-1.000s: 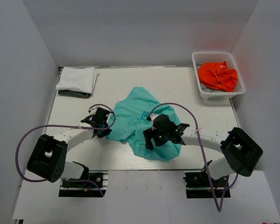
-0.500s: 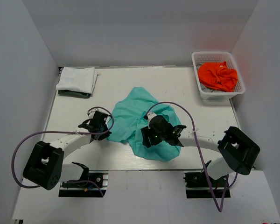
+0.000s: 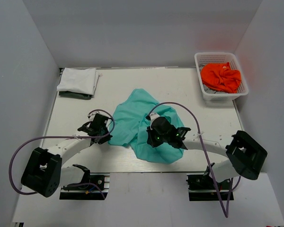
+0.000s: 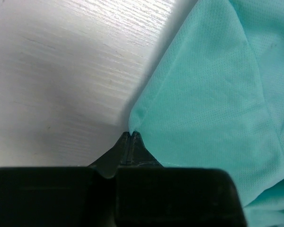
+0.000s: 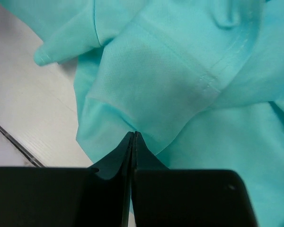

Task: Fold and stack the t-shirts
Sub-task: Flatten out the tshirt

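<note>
Where the teal t-shirt lies crumpled at the middle of the surface, toward the near edge, both arms bear on it.

Left tool: jaws pressed together, pinching the shirt's left edge at the point where cloth meets bare wood grain.

Right tool: jaws likewise pressed together, nipping a fold of the same shirt just below a stitched hem, on the garment's near right part.

Between the two tools the cloth is bunched and creased, not flat.

At the far left corner a white t-shirt lies folded on top of a dark t-shirt, of which only a thin edge shows.

At the far right corner a white basket holds an orange t-shirt, heaped and unfolded.
</note>
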Robot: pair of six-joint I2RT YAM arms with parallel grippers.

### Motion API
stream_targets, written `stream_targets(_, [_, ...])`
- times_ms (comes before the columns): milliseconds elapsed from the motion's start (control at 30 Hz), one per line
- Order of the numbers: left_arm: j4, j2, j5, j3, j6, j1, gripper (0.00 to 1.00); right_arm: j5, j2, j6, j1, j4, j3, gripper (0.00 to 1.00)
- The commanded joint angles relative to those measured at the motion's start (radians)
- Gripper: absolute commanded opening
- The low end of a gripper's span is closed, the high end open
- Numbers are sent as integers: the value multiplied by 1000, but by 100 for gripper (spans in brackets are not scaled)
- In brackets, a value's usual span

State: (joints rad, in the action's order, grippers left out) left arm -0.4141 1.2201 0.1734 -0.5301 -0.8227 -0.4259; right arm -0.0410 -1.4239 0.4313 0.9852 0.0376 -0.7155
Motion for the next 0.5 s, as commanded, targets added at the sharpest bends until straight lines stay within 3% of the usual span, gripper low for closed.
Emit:
stream_targets(0, [-57, -63, 20, -28, 14, -4, 0, -95, 86, 41, 3, 8, -4, 0])
stream_targets(333, [-114, -240, -2, -185, 46, -4, 0, -423, 411, 35, 0, 121, 7, 0])
stream_targets(467, [-104, -318, 52, -303, 56, -4, 0, -733, 496, 55, -2, 252, -99, 0])
